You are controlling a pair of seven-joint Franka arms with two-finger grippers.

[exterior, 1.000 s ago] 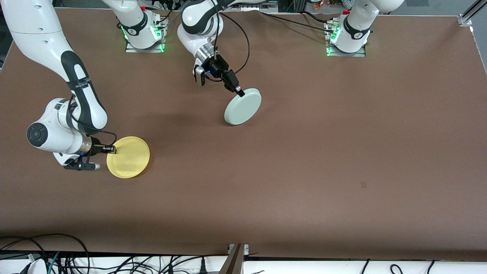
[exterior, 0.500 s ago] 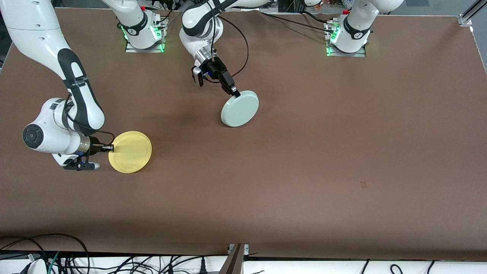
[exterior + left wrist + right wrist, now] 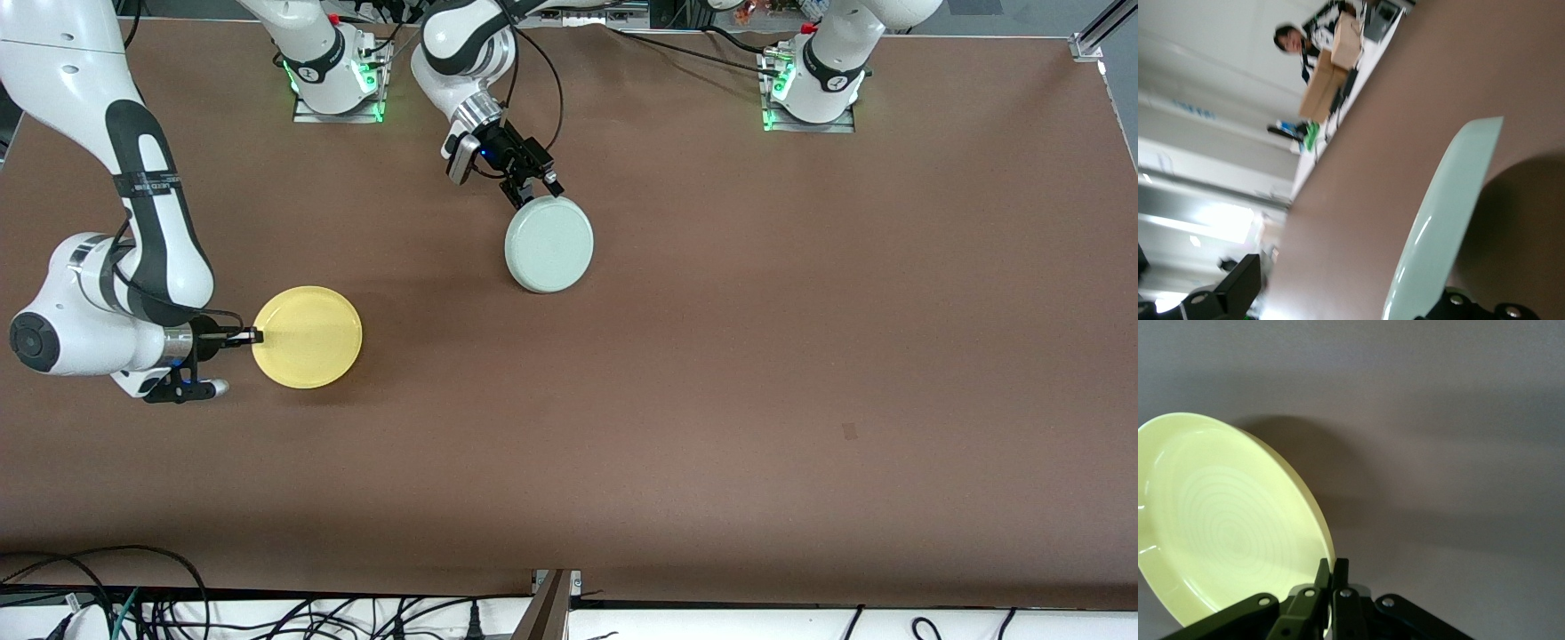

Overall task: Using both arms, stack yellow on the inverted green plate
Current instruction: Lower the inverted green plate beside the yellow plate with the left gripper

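Note:
The pale mint-green plate (image 3: 548,244) is upside down in the air, near the middle toward the robots' bases. My left gripper (image 3: 533,190) is open just above the plate's rim on the bases' side. In the left wrist view the plate (image 3: 1441,220) shows edge-on beside one finger (image 3: 1471,308), and the left gripper (image 3: 1351,288) has its jaws wide apart. My right gripper (image 3: 254,336) is shut on the rim of the yellow plate (image 3: 308,337), holding it right side up, low over the right arm's end of the table. The right wrist view shows the plate (image 3: 1225,520) pinched in the gripper (image 3: 1333,568).
The brown table (image 3: 756,356) carries nothing. The arm bases (image 3: 331,76) (image 3: 811,84) stand along the edge farthest from the front camera. Cables (image 3: 133,604) lie off the table's nearest edge.
The left gripper lowered the tilted green plate, turned and opened its jaws. The right arm swung outward, and the yellow plate rose slightly and levelled.

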